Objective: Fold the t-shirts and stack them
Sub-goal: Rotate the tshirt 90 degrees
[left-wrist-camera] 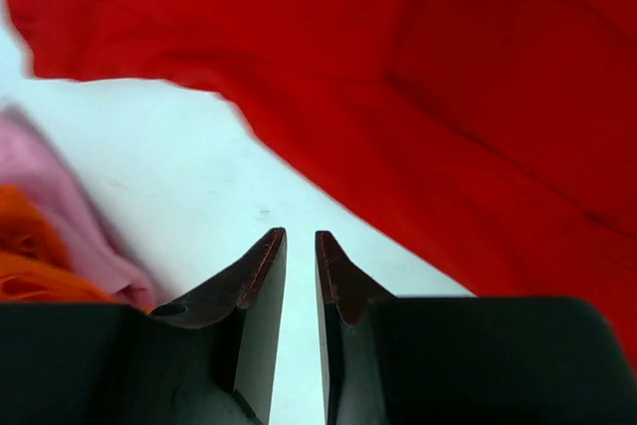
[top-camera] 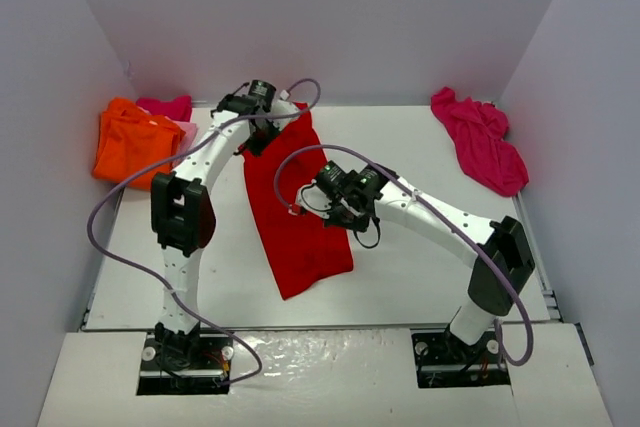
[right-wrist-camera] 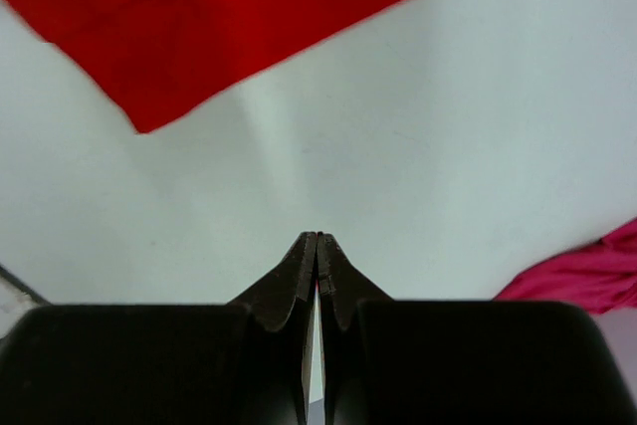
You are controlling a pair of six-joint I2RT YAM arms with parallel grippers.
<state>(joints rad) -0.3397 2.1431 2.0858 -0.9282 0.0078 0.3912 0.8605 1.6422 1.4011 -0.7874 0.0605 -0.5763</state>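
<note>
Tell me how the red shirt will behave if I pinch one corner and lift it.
The red shirt will probably drape limp: it lies creased and flat on the table. It looks thin, so likely light. Pushed, it would probably bunch rather than slide whole.

Red shirt [top-camera: 298, 217]: plain, evenly coloured. Orange shirt [top-camera: 128, 145]: plain. Pale pink shirt [top-camera: 187, 133] and left magenta shirt [top-camera: 168, 105] are recorded as plain; right magenta shirt [top-camera: 482, 142] likewise. Table [top-camera: 420, 257] is noted as white, walls [top-camera: 350, 17] pale lilac-grey. Left arm [top-camera: 205, 152] and right arm [top-camera: 440, 212] are seen white with black joints.
</note>
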